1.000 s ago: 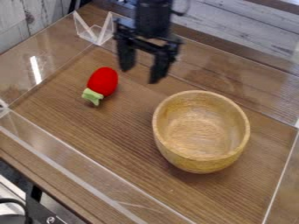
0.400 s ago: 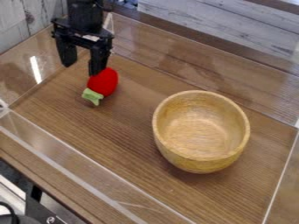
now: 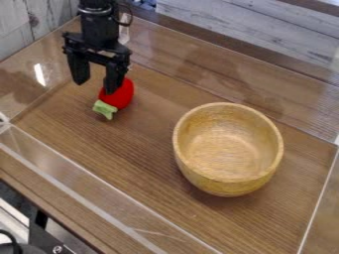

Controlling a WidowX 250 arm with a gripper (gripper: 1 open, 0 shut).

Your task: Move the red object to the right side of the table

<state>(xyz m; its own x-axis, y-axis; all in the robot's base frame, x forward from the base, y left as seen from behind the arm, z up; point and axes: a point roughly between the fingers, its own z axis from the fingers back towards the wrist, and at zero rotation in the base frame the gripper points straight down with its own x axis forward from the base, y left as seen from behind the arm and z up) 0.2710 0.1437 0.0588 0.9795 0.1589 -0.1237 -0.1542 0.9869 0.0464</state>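
The red object [image 3: 119, 96], a small toy strawberry with a light green leafy cap, lies on the left half of the brown wood-grain table [image 3: 159, 198]. My black gripper [image 3: 98, 75] points straight down, open, just above and slightly behind-left of the strawberry. Its right finger [image 3: 117, 78] overlaps the strawberry's upper edge in the picture and hides part of it; whether it touches I cannot tell. Nothing is held between the fingers.
A round light wooden bowl [image 3: 229, 147] sits on the right half of the table. Low clear acrylic walls [image 3: 54, 159] border the tabletop. A folded clear plastic piece lies at the back left behind the arm.
The gripper has travelled from the back middle of the table to the left and down, arriving over the strawberry. It stayed open. The strawberry and bowl have not moved.
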